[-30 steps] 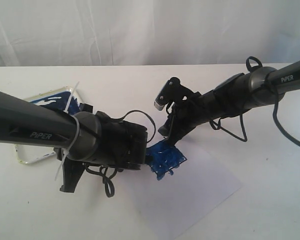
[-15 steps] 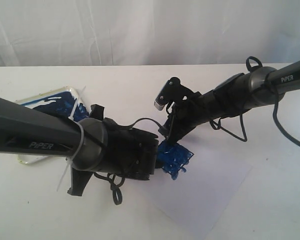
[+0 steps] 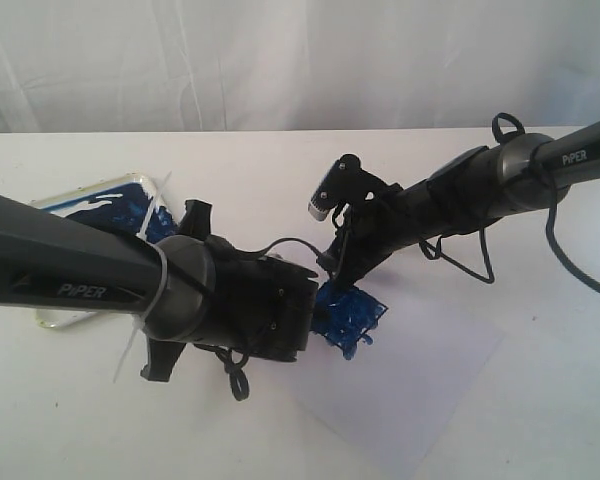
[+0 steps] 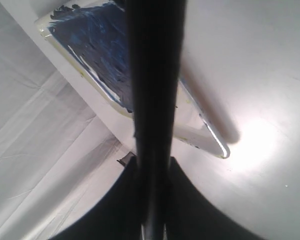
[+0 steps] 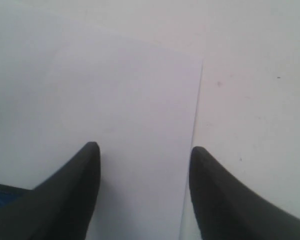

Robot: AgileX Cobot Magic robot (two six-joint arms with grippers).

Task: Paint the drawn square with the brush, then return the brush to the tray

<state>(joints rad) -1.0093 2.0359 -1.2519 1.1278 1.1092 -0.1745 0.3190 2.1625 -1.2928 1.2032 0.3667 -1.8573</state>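
My left gripper [image 4: 152, 160] is shut on the brush [image 4: 155, 90], whose dark handle runs straight out between the jaws. The bristle tip is hidden. In the exterior view the blue patch beside my left gripper [image 3: 346, 315] is paint on the far-left part of the white paper [image 3: 420, 390]. The tray [image 3: 52, 205], pale-rimmed with a blue-smeared inside, lies at the left behind my left arm; its rim [image 4: 210, 140] also shows in the left wrist view. My right gripper [image 5: 142, 147] stands open over the paper [image 5: 125, 100], with nothing between its fingers. The drawn square shows in part, smeared with blue paint.
Both dark arms cross the middle of the white table [image 3: 540, 300], the right gripper [image 3: 338, 262] close behind the left one. Loose cables [image 3: 230, 375] hang under the left wrist. A white cloth backdrop [image 3: 280, 60] closes off the far side.
The left arm moved right with the brush during the first half second, then stayed almost still. The paper's right corner shifted right. The right arm has not moved.
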